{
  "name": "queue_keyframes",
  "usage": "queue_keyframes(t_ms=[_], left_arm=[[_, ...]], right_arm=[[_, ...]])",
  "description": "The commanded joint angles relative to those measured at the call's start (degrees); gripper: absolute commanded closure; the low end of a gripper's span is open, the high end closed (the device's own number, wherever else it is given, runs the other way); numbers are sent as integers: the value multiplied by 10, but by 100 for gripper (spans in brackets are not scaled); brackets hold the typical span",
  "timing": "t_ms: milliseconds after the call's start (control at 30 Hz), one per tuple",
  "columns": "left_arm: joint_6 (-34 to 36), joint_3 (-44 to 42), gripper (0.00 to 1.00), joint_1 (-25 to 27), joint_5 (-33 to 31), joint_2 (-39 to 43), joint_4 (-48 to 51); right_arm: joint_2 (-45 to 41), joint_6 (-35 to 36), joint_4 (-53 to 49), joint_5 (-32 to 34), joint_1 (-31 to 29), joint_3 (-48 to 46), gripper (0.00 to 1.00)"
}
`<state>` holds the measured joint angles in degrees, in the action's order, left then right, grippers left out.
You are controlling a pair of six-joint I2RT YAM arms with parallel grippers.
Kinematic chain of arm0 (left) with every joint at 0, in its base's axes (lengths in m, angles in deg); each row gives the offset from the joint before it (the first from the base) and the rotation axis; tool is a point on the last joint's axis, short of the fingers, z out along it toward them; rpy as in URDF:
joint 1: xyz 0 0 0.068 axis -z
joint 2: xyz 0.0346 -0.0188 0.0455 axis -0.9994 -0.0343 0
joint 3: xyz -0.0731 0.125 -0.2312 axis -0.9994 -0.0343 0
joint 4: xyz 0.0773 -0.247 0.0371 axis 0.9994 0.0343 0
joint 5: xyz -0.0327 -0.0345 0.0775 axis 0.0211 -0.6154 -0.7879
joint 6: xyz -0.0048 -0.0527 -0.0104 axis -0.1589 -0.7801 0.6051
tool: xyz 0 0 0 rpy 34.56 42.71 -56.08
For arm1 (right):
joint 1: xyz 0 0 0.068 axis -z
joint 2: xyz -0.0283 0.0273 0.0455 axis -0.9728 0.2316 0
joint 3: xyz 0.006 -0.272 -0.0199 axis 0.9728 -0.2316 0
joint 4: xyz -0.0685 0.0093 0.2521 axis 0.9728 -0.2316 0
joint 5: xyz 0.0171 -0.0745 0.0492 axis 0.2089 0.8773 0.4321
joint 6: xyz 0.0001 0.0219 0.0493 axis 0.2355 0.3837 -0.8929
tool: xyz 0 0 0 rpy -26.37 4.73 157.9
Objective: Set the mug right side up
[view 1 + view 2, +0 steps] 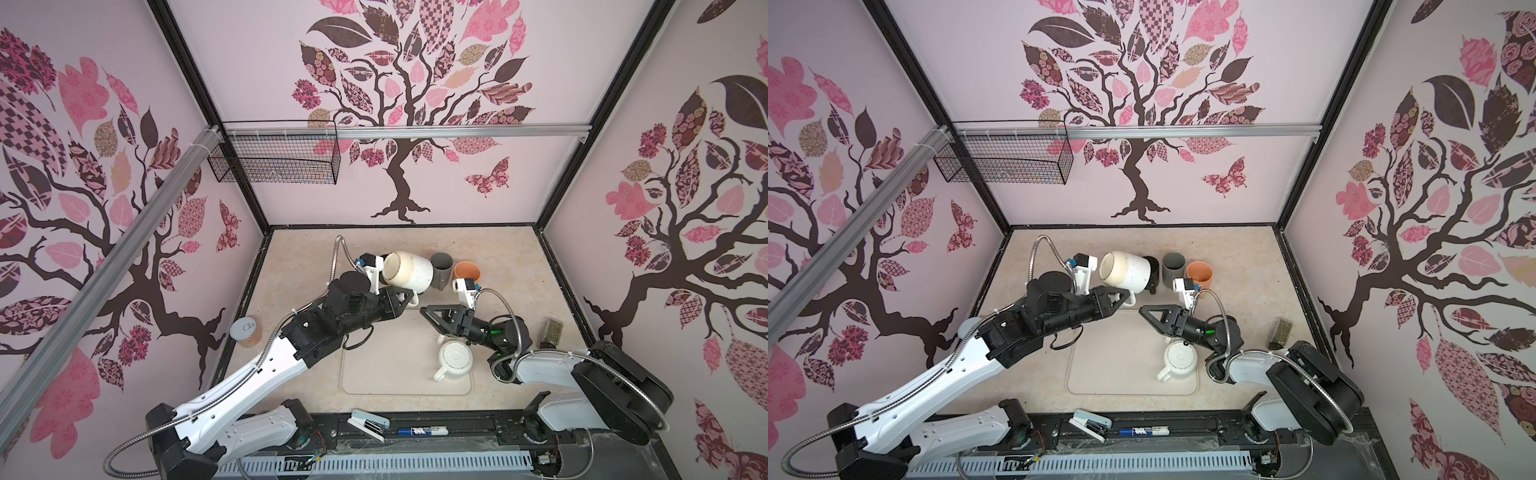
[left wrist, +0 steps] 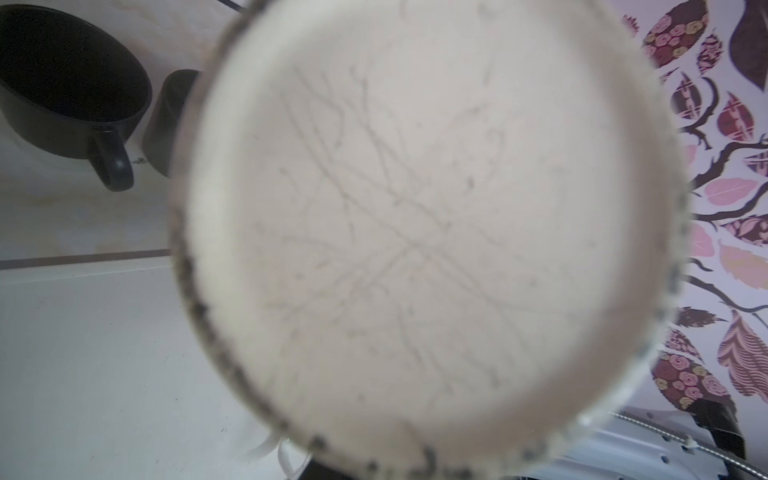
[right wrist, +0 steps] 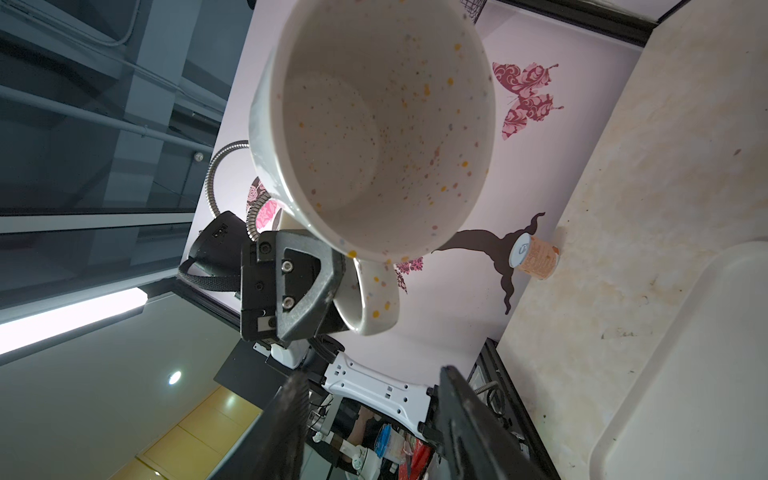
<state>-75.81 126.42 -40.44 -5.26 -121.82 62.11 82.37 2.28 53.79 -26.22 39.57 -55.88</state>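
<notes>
Evidently to roll it upright, the left gripper is clamping the mug by its handle, while the right gripper is hovering half-open, empty.

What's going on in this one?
The left claw is shut on the handle of the speckled mug, holding it in the air on its side, mouth toward the right arm. The right claw hangs open and empty close by. A second white mug sits upside down on the mat.
</notes>
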Motion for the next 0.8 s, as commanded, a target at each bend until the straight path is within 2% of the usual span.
queue_keyframes(t_ms=[0, 367, 633, 767], left_arm=[[-18, 12, 100, -2, 20, 19, -118], [-35, -7, 100, -2, 43, 14, -153], [-34, -15, 100, -2, 53, 14, -159], [-35, -21, 100, -1, 56, 17, -165]], right_arm=[[-8, -21, 75, -5, 0, 24, 47], [0, -31, 75, -4, 1, 59, 47], [9, -40, 75, 2, 1, 89, 52], [19, -50, 76, 4, 1, 101, 59]])
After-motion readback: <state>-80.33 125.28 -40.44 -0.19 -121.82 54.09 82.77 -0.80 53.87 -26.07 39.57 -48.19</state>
